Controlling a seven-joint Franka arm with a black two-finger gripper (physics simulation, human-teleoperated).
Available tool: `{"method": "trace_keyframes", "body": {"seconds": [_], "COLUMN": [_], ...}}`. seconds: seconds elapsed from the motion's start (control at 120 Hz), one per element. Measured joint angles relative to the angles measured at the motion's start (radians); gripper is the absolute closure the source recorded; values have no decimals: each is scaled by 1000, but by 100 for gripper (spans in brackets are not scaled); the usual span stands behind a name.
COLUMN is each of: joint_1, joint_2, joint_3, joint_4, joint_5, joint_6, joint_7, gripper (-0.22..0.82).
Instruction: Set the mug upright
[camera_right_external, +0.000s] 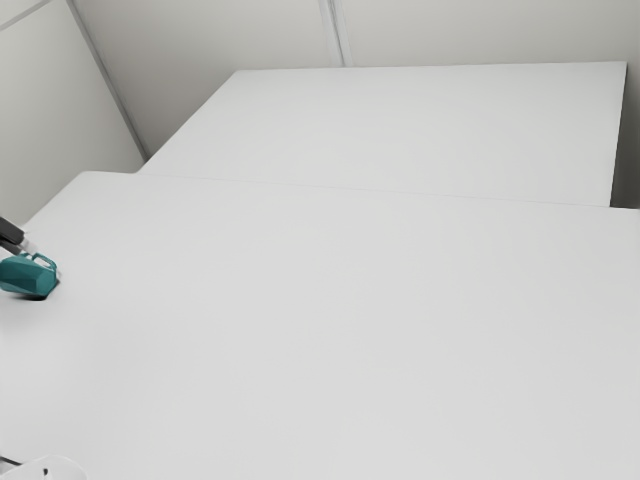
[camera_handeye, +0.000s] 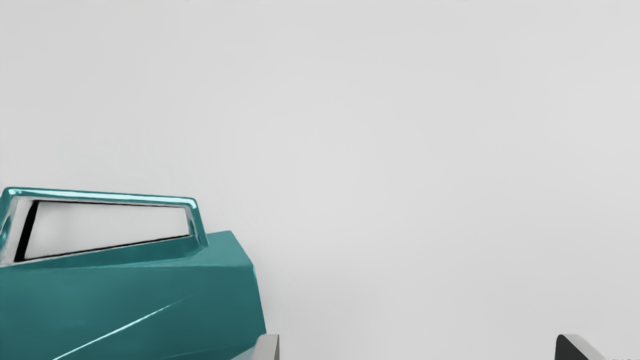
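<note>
Exterior view: Teal mug (camera_right_external: 26, 277) at the view's left edge, part of it cut off by the frame. Faceted body, lying on its side on the white table (camera_right_external: 350, 330), not upright. A black patch (camera_right_external: 38, 298) shows along its underside; shadow or part of the mug, cannot tell. Gripper (camera_right_external: 27, 247) comes in from the same edge, dark body with pale tips, angled down close to the mug. Contact uncertain from here. Behind the table, a second white surface (camera_right_external: 400, 130); beyond that, pale wall panels (camera_right_external: 240, 35) with grey seams. Near corner at the exterior view's left: a white rounded object (camera_right_external: 62, 472), mostly out of frame, identity unclear.

Wrist view: gripper open, its two fingers well apart, bare tabletop between them, nothing gripped. Mug lies outside that gap, beside one finger (camera_handeye: 270, 347), which overlaps a corner of the body in this view; whether they touch, cannot tell. Angular loop handle (camera_handeye: 125, 195) juts from the side of the body, pale tabletop visible through it. Bright streak of light across one teal facet. Far end of the mug runs out of frame.
</note>
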Motion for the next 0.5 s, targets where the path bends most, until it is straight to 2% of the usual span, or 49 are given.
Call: {"method": "trace_keyframes", "body": {"seconds": [0.208,0.5], "joint_1": [13,41], "joint_2": [119,177], "joint_3": [17,67], "joint_4": [170,215], "joint_5": [-9,-28], "joint_6": [-20,25], "joint_7": [69,91], "gripper": [0,0]}}
